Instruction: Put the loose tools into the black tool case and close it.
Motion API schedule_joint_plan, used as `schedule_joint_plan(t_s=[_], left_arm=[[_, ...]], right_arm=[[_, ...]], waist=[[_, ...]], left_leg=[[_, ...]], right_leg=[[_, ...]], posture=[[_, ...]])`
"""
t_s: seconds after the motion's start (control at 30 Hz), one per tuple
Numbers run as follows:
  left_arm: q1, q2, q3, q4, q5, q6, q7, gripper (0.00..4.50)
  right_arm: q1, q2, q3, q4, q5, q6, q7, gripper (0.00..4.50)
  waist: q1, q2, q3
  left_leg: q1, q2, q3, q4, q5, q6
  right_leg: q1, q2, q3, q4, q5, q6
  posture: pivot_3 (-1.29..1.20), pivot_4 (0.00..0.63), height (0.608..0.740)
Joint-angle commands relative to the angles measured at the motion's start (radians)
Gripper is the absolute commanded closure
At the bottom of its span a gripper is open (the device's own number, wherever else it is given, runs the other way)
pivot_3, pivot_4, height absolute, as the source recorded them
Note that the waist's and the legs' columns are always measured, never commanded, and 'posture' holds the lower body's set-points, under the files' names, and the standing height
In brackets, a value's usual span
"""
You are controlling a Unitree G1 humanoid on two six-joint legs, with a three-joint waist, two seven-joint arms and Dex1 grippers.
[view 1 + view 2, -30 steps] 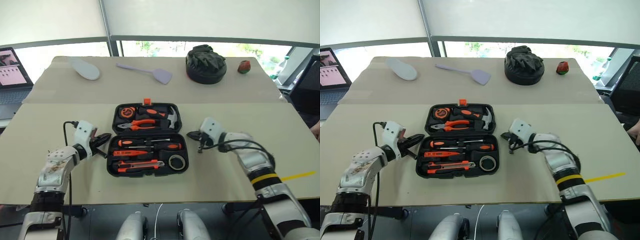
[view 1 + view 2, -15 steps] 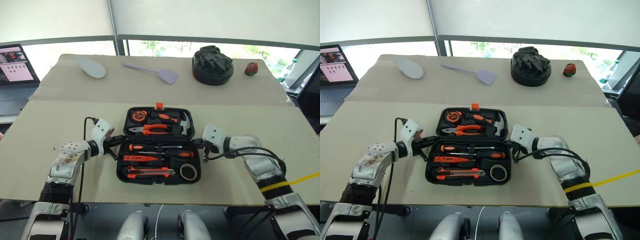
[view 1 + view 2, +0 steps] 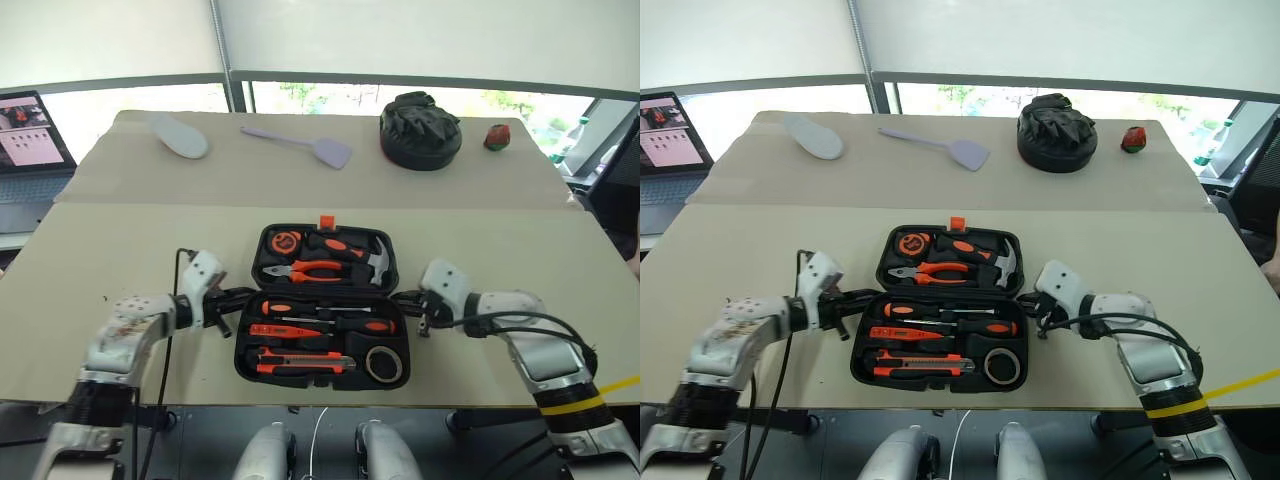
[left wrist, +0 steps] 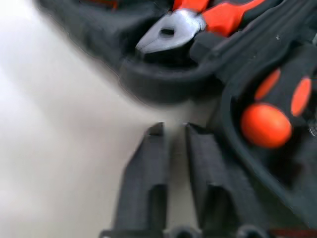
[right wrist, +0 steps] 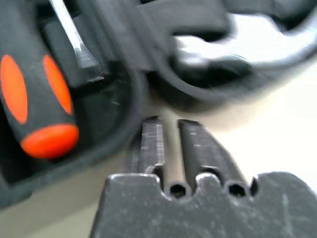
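Both grippers now flank the open black tool case on the beige table, jaws slightly parted

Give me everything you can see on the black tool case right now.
The black tool case lies open and flat on the tan table, a textured plastic shell in two hinged halves with a small orange latch on the far edge. The far half holds pliers, a hammer and a tape measure; the near half holds screwdrivers, a utility knife and a tape roll. The left gripper and right gripper flank its hinge line.
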Motion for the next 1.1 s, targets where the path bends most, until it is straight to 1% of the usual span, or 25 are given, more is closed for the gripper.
schedule_joint_plan(t_s=[0.03,0.07,0.1,0.13,0.17,0.2,0.23,0.27,0.33,0.43,0.53,0.63,0.7,0.73,0.77,0.83,0.9,0.93,0.97,1.0,1.03,1.1], left_arm=[[-0.09,0.051,0.05,-0.035,-0.093,0.257,0.022,2.3],[-0.101,0.055,0.048,-0.038,-0.097,0.285,0.03,1.99],[-0.156,0.043,0.064,-0.017,-0.128,0.36,0.046,1.56],[-0.196,0.032,0.076,-0.001,-0.15,0.414,0.058,1.17],[-0.24,0.024,0.059,0.011,-0.16,0.466,0.065,0.85],[-0.268,0.019,0.045,0.018,-0.165,0.501,0.071,0.47],[-0.306,-0.001,0.021,0.036,-0.144,0.532,0.112,0.14],[-0.342,-0.025,0.001,0.06,-0.123,0.559,0.154,0.06],[-0.387,-0.075,-0.011,0.103,-0.098,0.549,0.213,0.06],[-0.431,-0.126,-0.018,0.157,-0.077,0.534,0.267,0.06],[-0.446,-0.138,-0.037,0.183,-0.056,0.516,0.292,0.06],[-0.446,-0.136,-0.046,0.188,-0.053,0.521,0.296,0.06],[-0.443,-0.136,-0.042,0.185,-0.053,0.523,0.298,0.06],[-0.439,-0.137,-0.039,0.184,-0.053,0.521,0.301,0.6],[-0.433,-0.139,-0.035,0.188,-0.049,0.514,0.31,0.69],[-0.425,-0.155,-0.021,0.202,-0.049,0.502,0.325,1.59],[-0.424,-0.172,-0.006,0.21,-0.053,0.502,0.337,2.25],[-0.426,-0.185,0.008,0.216,-0.059,0.503,0.344,2.67],[-0.427,-0.194,0.017,0.219,-0.062,0.503,0.348,2.93],[-0.429,-0.205,0.03,0.226,-0.066,0.502,0.357,3.45],[-0.43,-0.214,0.041,0.23,-0.071,0.496,0.361,3.77],[-0.433,-0.238,0.08,0.242,-0.088,0.474,0.374,4.48]], right_arm=[[-0.065,-0.081,-0.011,-0.036,-0.013,0.192,-0.03,2.14],[-0.075,-0.091,-0.003,-0.037,-0.017,0.23,-0.044,1.84],[-0.136,-0.076,-0.017,-0.031,0.048,0.356,-0.037,1.45],[-0.182,-0.062,-0.028,-0.026,0.097,0.44,-0.03,1.09],[-0.261,-0.034,-0.041,0.018,0.143,0.599,-0.036,0.81],[-0.316,-0.015,-0.048,0.05,0.173,0.709,-0.044,0.44],[-0.37,0.013,-0.049,0.104,0.181,0.772,-0.064,0.18],[-0.415,0.036,-0.044,0.148,0.181,0.809,-0.086,0.17],[-0.47,0.067,-0.03,0.2,0.18,0.832,-0.121,0.17],[-0.513,0.086,0.02,0.251,0.156,0.808,-0.156,0.17],[-0.54,0.109,0.044,0.323,0.131,0.756,-0.197,0.17],[-0.549,0.108,0.092,0.359,0.11,0.722,-0.199,0.17],[-0.554,0.106,0.11,0.369,0.104,0.725,-0.204,0.17],[-0.556,0.103,0.12,0.374,0.098,0.728,-0.209,0.7],[-0.558,0.101,0.128,0.38,0.095,0.732,-0.214,0.8],[-0.56,0.104,0.127,0.396,0.091,0.749,-0.236,1.63],[-0.561,0.111,0.117,0.41,0.093,0.76,-0.25,2.23],[-0.562,0.119,0.103,0.421,0.097,0.768,-0.259,2.64],[-0.562,0.124,0.093,0.429,0.101,0.771,-0.264,2.88],[-0.563,0.132,0.08,0.437,0.107,0.779,-0.27,3.35],[-0.564,0.139,0.066,0.445,0.113,0.786,-0.275,3.65],[-0.566,0.166,0.006,0.461,0.134,0.787,-0.291,4.34]], waist=[[-0.003,0.0,0.0],[-0.003,0.0,0.0],[-0.004,0.0,0.0],[-0.005,-0.001,0.0],[-0.006,-0.001,0.0],[-0.01,-0.002,0.001],[-0.013,-0.002,0.001],[-0.014,-0.002,0.001],[-0.013,-0.002,0.001],[-0.013,-0.001,0.001],[-0.014,-0.001,0.001],[-0.014,-0.001,0.001],[-0.016,-0.001,0.001],[-0.016,-0.001,0.001],[-0.016,-0.001,0.001],[-0.015,-0.001,0.001],[-0.011,-0.001,0.001],[-0.011,-0.002,0.001],[-0.01,-0.002,0.001],[-0.01,-0.002,0.001],[-0.009,-0.002,0.001],[-0.008,-0.002,0.0]], left_leg=[[0.0,0.0,0.0,0.0,0.0,0.0],[0.001,0.0,0.0,0.0,0.0,0.0],[0.001,0.0,0.0,0.0,0.0,0.0],[0.001,0.0,0.0,0.0,0.0,0.0],[0.0,0.0,0.0,0.001,0.0,0.0],[0.0,0.0,0.0,0.001,0.001,-0.001],[0.0,0.0,0.0,0.001,0.001,-0.001],[-0.001,0.0,0.0,0.001,0.001,-0.001],[0.0,-0.001,-0.001,0.0,0.001,-0.001],[-0.002,-0.001,-0.001,-0.001,0.001,-0.001],[-0.008,-0.003,-0.001,0.0,0.001,-0.001],[-0.015,-0.005,0.0,0.0,0.005,-0.007],[-0.015,-0.005,0.0,0.0,0.005,-0.007],[-0.015,-0.005,0.0,0.0,0.004,-0.006],[-0.014,-0.005,0.0,0.0,0.004,-0.005],[-0.013,-0.004,-0.001,0.001,0.005,-0.005],[-0.009,-0.004,-0.001,0.001,0.006,-0.005],[-0.008,-0.004,-0.001,0.001,0.006,-0.004],[-0.007,-0.004,-0.001,0.001,0.006,-0.004],[-0.002,-0.004,-0.002,0.001,0.007,-0.004],[0.002,-0.004,-0.002,0.0,0.006,-0.004],[0.004,-0.005,-0.002,0.0,0.007,-0.004]], right_leg=[[0.0,0.0,0.0,0.0,0.0,0.0],[0.001,0.0,0.0,0.0,0.0,0.0],[0.001,0.0,0.0,-0.001,0.0,0.0],[0.002,0.0,0.0,0.0,0.0,0.0],[0.001,0.0,0.0,0.0,0.0,0.0],[0.0,0.001,0.0,0.0,0.0,0.0],[0.0,0.002,0.0,0.0,0.0,0.0],[0.0,0.002,0.0,0.0,0.0,0.0],[0.0,0.002,0.0,0.001,0.0,0.0],[-0.001,0.001,0.0,0.004,0.0,0.0],[-0.007,0.0,0.0,0.004,0.001,0.001],[-0.015,-0.002,0.002,0.005,0.002,0.002],[-0.015,-0.002,0.002,0.006,0.002,0.002],[-0.015,-0.002,0.002,0.006,0.003,0.001],[-0.015,-0.002,0.002,0.005,0.003,0.001],[-0.014,-0.002,0.002,0.004,0.003,0.0],[-0.01,-0.002,0.001,0.004,0.004,0.0],[-0.009,-0.002,0.001,0.004,0.004,0.0],[-0.007,-0.002,0.001,0.004,0.004,0.0],[-0.002,-0.002,0.001,0.003,0.004,0.0],[0.002,-0.002,0.001,0.002,0.004,0.0],[0.004,-0.003,0.001,0.002,0.004,0.0]], posture=[[0.0,0.15,0.74],[0.0,0.15,0.74],[0.0,0.15,0.74],[0.0,0.15,0.74],[0.0,0.15,0.74],[0.0,0.15,0.74],[0.0,0.15,0.74],[0.0,0.15,0.74],[0.0,0.15,0.74],[0.0,0.15,0.74],[0.0,0.15,0.74],[0.0,0.15,0.74],[0.0,0.15,0.74],[0.0,0.15,0.74],[0.0,0.15,0.74],[0.0,0.15,0.74],[0.0,0.15,0.74],[0.0,0.15,0.74],[0.0,0.15,0.74],[0.0,0.15,0.74],[0.0,0.15,0.74],[0.0,0.15,0.74]])
